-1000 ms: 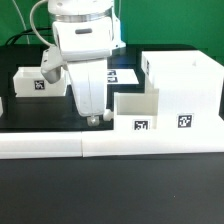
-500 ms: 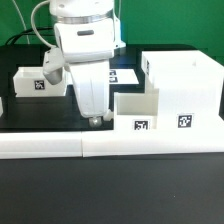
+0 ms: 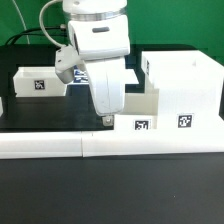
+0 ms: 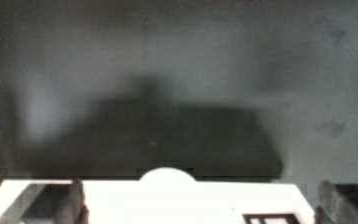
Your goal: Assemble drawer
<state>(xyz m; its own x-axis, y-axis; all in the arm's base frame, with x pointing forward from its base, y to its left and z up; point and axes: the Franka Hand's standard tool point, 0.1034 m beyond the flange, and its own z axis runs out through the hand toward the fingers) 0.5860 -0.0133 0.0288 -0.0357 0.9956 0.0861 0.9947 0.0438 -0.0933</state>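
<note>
Black matte tabletop (image 3: 30, 115) runs across the scene, edged along the front by a long white L-shaped bar (image 3: 50, 148). At the exterior view's left a small white plastic tray bearing a square tag (image 3: 38, 82) sits well apart from the rest. Next comes the white two-finger gripper (image 3: 105, 122), pointing down with its tips just beside a second white tagged tray (image 3: 138, 112). This tray rests against the large white boxy housing (image 3: 190, 85) at the exterior view's right; whether it is partly inside I cannot tell.

The wrist view shows the dark fingers (image 4: 43, 205) spread wide, the second tray's white body lying between them with a rounded bump (image 4: 167, 178), likely its knob, at the middle.

The step looks like pushing this tray into the housing. Doing it well calls for keeping the knob centred between the fingers and pushing level toward the housing so the tray slides in straight.
</note>
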